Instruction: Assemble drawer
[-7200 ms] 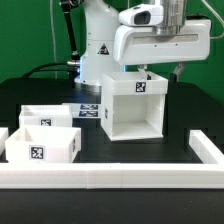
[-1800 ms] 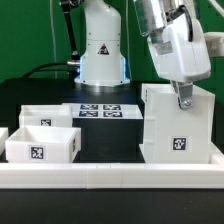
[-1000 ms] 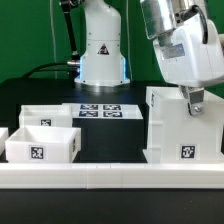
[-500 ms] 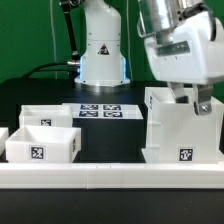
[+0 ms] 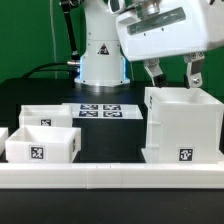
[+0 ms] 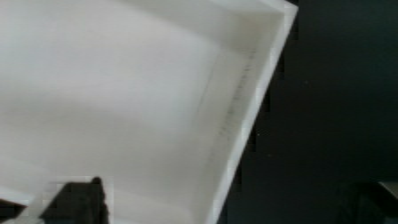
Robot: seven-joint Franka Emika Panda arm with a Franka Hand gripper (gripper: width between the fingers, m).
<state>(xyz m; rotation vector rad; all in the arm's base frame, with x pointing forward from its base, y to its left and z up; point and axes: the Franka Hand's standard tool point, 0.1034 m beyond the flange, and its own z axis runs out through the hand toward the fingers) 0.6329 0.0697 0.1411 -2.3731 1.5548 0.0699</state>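
The large white cube casing (image 5: 185, 125) stands on the black table at the exterior view's right, close behind the low border wall, with a tag on its front face. My gripper (image 5: 175, 78) hovers just above the casing's top edge, open and empty, one finger (image 5: 155, 74) on each side. In the wrist view a white face of the casing (image 6: 125, 100) fills most of the picture, and a dark fingertip (image 6: 75, 200) shows at the edge. Two small white trays (image 5: 45, 146) (image 5: 50, 117) sit at the exterior view's left, each with a tag.
The marker board (image 5: 105, 110) lies flat behind the trays, in front of the robot base (image 5: 100, 55). The long low white border wall (image 5: 110, 178) runs along the front and turns up the exterior view's right side, next to the casing.
The casing has been carried to the exterior view's right and set down by the border wall. The gripper has let go of it, opened and risen above its top edge.
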